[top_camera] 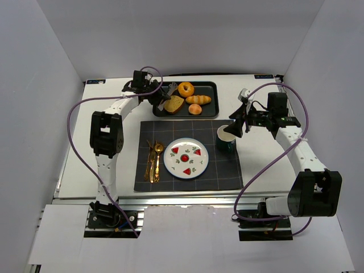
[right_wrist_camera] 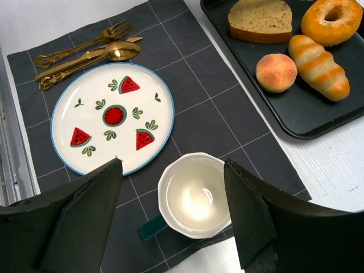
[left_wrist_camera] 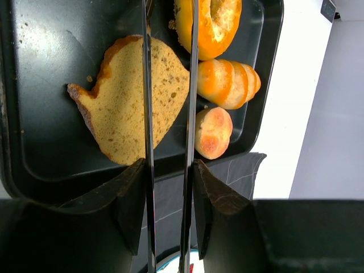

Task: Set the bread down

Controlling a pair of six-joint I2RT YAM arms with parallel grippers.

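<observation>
**Left claw (top_camera: 165, 96) hangs over the tray, right claw (top_camera: 235, 123) over the cup**

Left claw first: I see it out at the far side of the desk (top_camera: 227, 91), above the left end of the black tray (top_camera: 210, 90). On its wrist view the two thin arms of a pair of metal tongs run parallel with a narrow gap between them. The claw holds these tongs, its fingers slightly parted. The tongs' arms cross over the right-hand part of the slice of bread (left_wrist_camera: 128, 96). I cannot tell whether they touch it.

That slice lies flat in the near-left part of the tray. A bagel (top_camera: 186, 89) sits just beyond it at the far edge. A long striped roll (top_camera: 199, 99) lies to the right, with a small round bun (top_camera: 195, 109) near it.

Over to the right claw: its fingers are spread wide and grip nothing. It hovers above the dark green cup (right_wrist_camera: 196, 196), which has a green handle and stands at the right side of the dark placemat (top_camera: 224, 170).

Mid-mat I have the watermelon plate (top_camera: 186, 149), well apart from the slice. Gold cutlery (top_camera: 152, 161) lies just to its left.
</observation>
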